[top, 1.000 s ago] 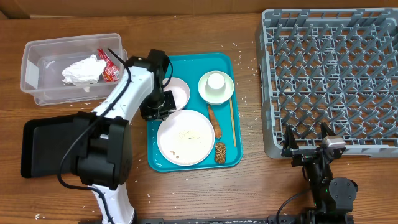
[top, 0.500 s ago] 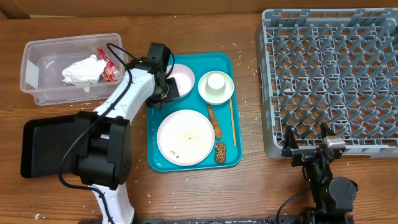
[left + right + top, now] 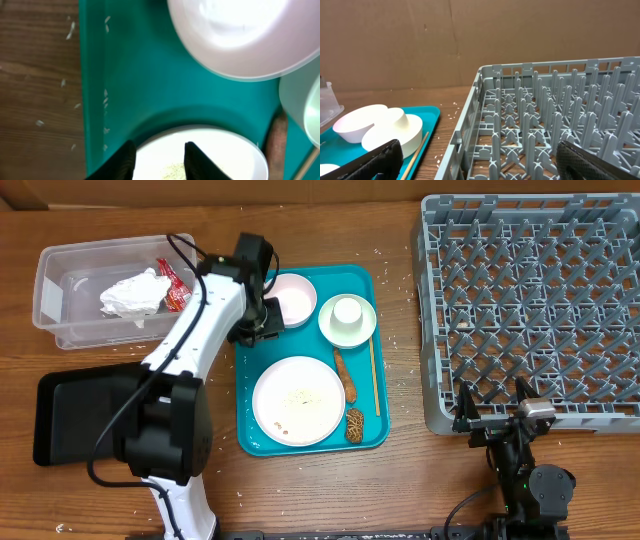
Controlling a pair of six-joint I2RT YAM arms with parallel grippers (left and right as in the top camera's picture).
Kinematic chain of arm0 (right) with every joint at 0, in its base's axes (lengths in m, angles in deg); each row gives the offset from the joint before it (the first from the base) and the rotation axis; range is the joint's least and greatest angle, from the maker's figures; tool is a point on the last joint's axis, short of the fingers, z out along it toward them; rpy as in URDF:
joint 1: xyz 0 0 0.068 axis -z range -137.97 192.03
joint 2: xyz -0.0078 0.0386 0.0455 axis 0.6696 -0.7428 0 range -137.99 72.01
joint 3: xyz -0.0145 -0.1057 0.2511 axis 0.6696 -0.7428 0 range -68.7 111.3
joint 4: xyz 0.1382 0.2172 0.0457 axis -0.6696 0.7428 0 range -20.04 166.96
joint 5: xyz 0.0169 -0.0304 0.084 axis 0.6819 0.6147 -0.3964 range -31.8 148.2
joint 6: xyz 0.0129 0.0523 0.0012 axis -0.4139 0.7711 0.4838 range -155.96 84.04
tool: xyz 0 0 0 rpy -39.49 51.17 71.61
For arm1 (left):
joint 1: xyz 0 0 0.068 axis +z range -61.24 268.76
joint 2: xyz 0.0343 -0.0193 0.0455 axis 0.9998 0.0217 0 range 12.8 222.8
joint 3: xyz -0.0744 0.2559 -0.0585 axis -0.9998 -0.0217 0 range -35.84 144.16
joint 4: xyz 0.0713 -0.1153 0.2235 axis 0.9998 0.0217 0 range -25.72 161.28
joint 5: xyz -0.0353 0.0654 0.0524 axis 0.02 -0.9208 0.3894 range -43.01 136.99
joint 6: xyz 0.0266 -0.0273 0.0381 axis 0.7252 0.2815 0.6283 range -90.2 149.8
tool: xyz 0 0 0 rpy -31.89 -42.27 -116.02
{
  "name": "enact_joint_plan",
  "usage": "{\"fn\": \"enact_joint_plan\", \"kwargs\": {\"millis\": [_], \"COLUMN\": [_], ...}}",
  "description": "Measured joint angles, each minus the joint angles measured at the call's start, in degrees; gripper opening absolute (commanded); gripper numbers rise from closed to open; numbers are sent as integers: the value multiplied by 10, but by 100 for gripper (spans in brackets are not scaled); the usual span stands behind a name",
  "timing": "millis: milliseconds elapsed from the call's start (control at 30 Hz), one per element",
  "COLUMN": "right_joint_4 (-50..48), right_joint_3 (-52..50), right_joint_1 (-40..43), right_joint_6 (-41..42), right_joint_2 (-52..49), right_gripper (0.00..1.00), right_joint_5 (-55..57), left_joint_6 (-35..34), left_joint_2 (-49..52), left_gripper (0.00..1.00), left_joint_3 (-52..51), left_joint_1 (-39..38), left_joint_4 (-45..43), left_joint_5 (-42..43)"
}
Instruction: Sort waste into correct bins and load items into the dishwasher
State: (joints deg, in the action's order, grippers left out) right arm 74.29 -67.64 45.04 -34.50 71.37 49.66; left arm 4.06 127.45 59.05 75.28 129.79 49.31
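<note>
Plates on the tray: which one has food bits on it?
The large plate; the small pale pink bowl is bare, the small plate holds a cup.

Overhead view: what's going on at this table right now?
The left gripper hangs open and empty over the teal serving tray, behind the large round white plate, near the small pale pink bowl. A crumpled white paper napkin and a red-and-white wrapper lie in the clear plastic tub. The grey plastic dish rack holds no dishes; the right gripper rests open beside it.
</note>
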Motion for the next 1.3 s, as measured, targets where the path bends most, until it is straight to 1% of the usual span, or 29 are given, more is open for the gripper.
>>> {"fn": "enact_joint_plan", "kwargs": {"millis": [133,233,400,433,467,500,533,567,700,767,800,833,900,1067,1233,1300], "right_joint_4": [0,0,0,0,0,0,0,0,0,0,0,0,0,0,0,0], "right_joint_3": [0,0,0,0,0,0,0,0,0,0,0,0,0,0,0,0], "right_joint_1": [0,0,0,0,0,0,0,0,0,0,0,0,0,0,0,0], "right_joint_6": [0,0,0,0,0,0,0,0,0,0,0,0,0,0,0,0], "right_joint_2": [0,0,0,0,0,0,0,0,0,0,0,0,0,0,0,0], "right_gripper": [100,100,100,100,100,100,100,100,100,100,100,100,100,100,100,100], "right_joint_5": [0,0,0,0,0,0,0,0,0,0,0,0,0,0,0,0], "left_joint_6": [23,30,39,42,46,49,54,58,67,67,68,68,71,67,65,66], "left_joint_2": [-2,-2,-2,-2,-2,-2,-2,-2,-2,-2,-2,-2,-2,-2,-3,-3], "left_gripper": [44,44,49,61,76,83,87,87,82,77,71,61,51,47,25,21], "left_joint_3": [24,17,-32,-44,-54,-62,-69,-75,-96,-106,-111,-117,-130,-181,-201,-202], "left_joint_1": [0,0,0,0,0,0,0,0,0,0,0,0,0,0,0,0], "left_joint_4": [94,130,122,112,105,98,94,88,66,56,50,42,26,-12,-31,-39], "left_joint_5": [0,0,10,16,20,25,31,35,44,43,43,39,32,25,24,23]}}
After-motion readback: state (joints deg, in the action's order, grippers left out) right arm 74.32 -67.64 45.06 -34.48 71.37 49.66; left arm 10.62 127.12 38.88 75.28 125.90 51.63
